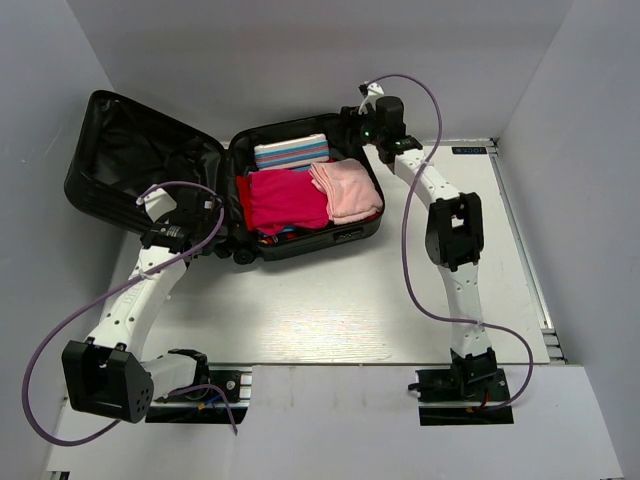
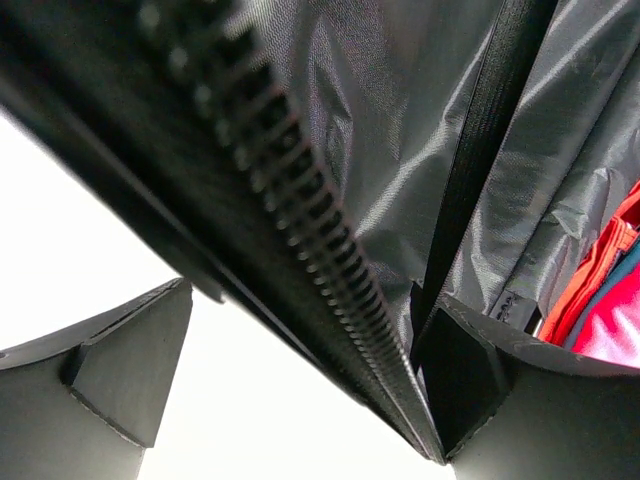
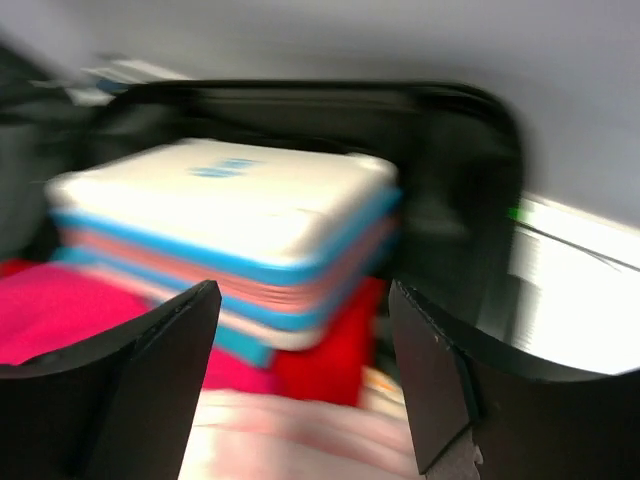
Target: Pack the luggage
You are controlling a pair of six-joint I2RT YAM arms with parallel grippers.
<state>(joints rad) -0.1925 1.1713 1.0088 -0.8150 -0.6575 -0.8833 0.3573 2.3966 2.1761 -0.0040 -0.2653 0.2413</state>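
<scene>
The luggage (image 1: 352, 232) lies open on the table, its lid (image 1: 140, 160) propped up at the left. In its base lie a striped folded cloth (image 1: 290, 152), a red cloth (image 1: 285, 198) and a pink cloth (image 1: 345, 190). My left gripper (image 1: 207, 208) sits at the lid's lower edge by the hinge. In the left wrist view it (image 2: 300, 400) is open, and the lid's zippered rim (image 2: 300, 270) runs between the fingers close to the right one. My right gripper (image 1: 358, 128) hovers over the base's back right corner. In the blurred right wrist view it (image 3: 305, 370) is open and empty above the pink cloth (image 3: 300, 440), facing the striped cloth (image 3: 230, 230).
Grey walls close in the white table (image 1: 320, 310) on the left, back and right. A metal rail (image 1: 522, 235) runs along the right side. Purple cables (image 1: 420, 290) loop beside each arm. The lid's shiny lining (image 2: 400, 130) and a black strap (image 2: 480, 160) fill the left wrist view.
</scene>
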